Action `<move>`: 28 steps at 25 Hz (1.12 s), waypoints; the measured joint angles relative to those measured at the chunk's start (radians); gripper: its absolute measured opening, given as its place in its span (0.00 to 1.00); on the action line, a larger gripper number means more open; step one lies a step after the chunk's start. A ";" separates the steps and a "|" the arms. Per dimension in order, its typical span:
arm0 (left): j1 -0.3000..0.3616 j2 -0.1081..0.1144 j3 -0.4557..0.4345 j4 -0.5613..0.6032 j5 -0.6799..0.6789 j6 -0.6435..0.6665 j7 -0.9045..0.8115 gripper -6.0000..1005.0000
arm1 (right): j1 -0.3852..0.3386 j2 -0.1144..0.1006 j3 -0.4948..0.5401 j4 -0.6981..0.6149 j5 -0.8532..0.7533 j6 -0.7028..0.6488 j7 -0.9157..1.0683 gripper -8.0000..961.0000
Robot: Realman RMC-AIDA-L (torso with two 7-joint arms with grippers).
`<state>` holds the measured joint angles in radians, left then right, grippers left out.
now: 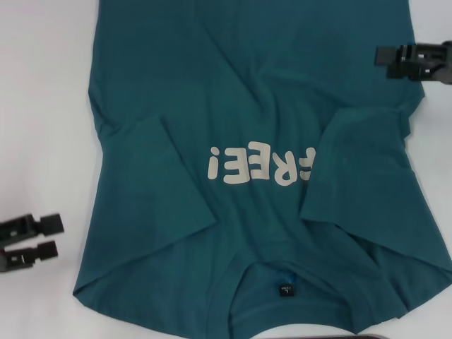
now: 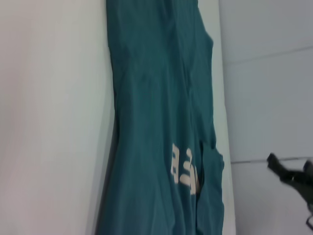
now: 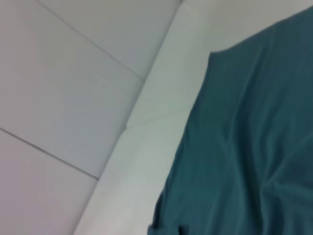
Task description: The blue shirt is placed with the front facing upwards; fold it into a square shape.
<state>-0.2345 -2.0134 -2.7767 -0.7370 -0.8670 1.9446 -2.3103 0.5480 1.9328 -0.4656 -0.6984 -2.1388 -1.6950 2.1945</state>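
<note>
The blue shirt (image 1: 254,106) lies front up across the table (image 1: 42,106), collar at the frame's lower edge, both sleeves folded inward. Left gripper (image 1: 49,236), lower left, fingers apart, off the cloth. Right gripper (image 1: 385,61), upper right, fingers wide apart, empty. Fabric judged light, limp, crease-prone; best pinched at hem and shoulder edges.

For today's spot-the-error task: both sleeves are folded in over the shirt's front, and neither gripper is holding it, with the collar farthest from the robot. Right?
Not quite. The head view shows the shirt's collar nearest the robot, not farthest. The rest stands: sleeves folded in, left gripper and right gripper empty.
</note>
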 joint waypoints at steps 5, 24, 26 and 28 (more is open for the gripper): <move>0.007 -0.006 0.023 0.000 0.024 0.013 0.023 0.93 | 0.000 0.007 0.013 0.005 0.030 0.035 -0.001 0.98; -0.029 -0.046 -0.062 0.051 -0.010 -0.022 0.347 0.93 | -0.002 0.022 0.025 0.011 0.072 0.054 0.005 0.98; -0.038 -0.041 -0.063 0.060 -0.012 -0.010 0.341 0.93 | -0.005 0.023 0.025 0.011 0.078 0.054 0.006 0.98; -0.043 -0.026 -0.065 0.076 -0.015 0.004 0.316 0.93 | -0.007 0.023 0.025 0.011 0.081 0.054 0.006 0.98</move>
<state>-0.2777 -2.0390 -2.8414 -0.6614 -0.8817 1.9484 -1.9946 0.5407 1.9562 -0.4402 -0.6871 -2.0581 -1.6409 2.2007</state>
